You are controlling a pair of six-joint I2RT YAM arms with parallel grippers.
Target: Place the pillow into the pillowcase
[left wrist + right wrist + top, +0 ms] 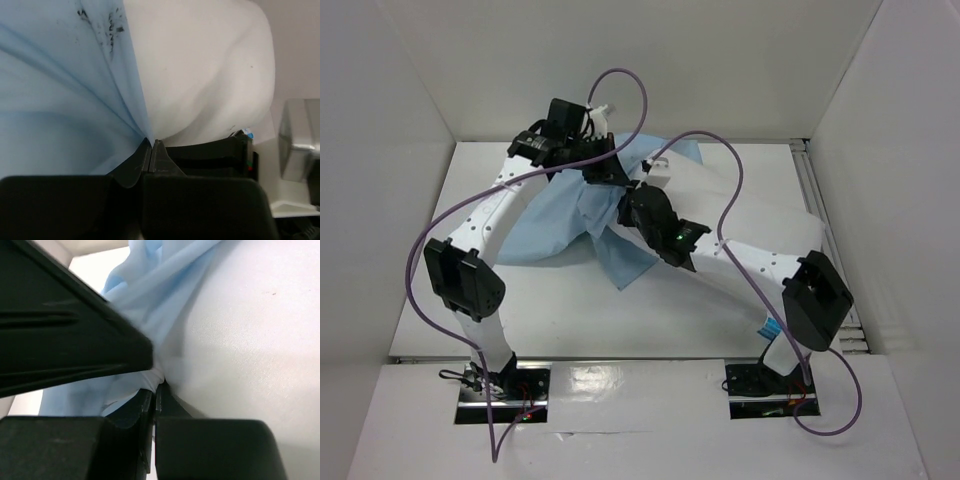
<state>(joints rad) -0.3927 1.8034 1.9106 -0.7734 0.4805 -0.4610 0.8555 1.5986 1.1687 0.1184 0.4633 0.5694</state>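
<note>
Currently both jaws are fully closed. Left gripper pinches the pillowcase right where its edge meets the pillow, and the cloth fans out from the tips in tight folds. Right gripper is clamped on a bunched bit of the same pale blue cloth, with the pillow pressed against its right side. From the top we see the pillowcase crumpled centre-left on the counter. The pillow lies to its right, running toward the near right corner. We can't tell how much of the pillow is inside.
</note>
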